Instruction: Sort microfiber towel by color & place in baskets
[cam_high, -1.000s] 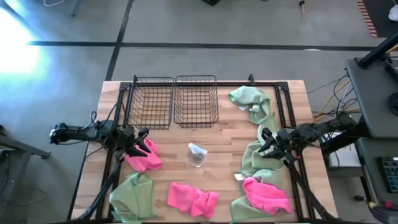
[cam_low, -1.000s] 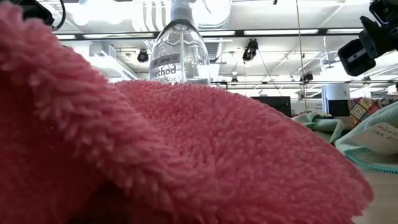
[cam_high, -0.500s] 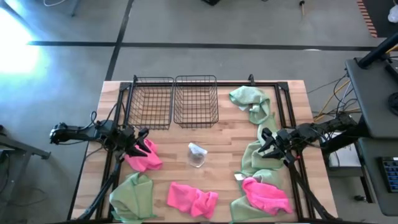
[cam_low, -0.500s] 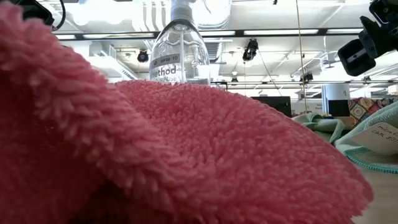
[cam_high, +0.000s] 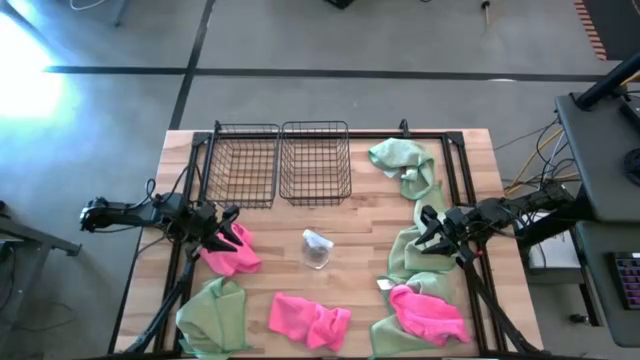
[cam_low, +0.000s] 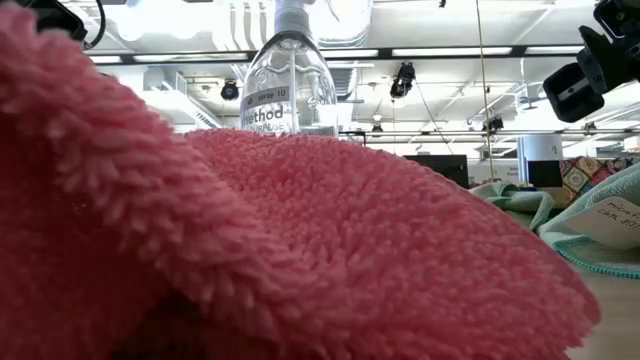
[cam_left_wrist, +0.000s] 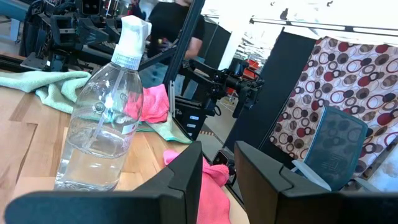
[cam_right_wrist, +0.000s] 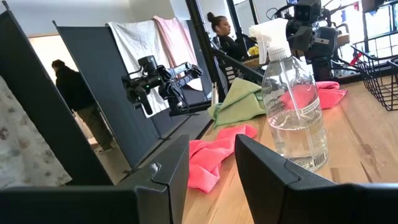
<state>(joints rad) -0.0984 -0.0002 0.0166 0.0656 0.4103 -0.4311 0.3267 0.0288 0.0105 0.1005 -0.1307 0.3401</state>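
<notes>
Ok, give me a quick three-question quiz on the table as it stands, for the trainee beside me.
1. True or false: both baskets hold no towel.
2. The left pincer is nearest to: A) a pink towel; B) a green towel; C) a basket.
3. How many pink towels show in the high view?

Key: 1 true; 2 A; 3 three.
</notes>
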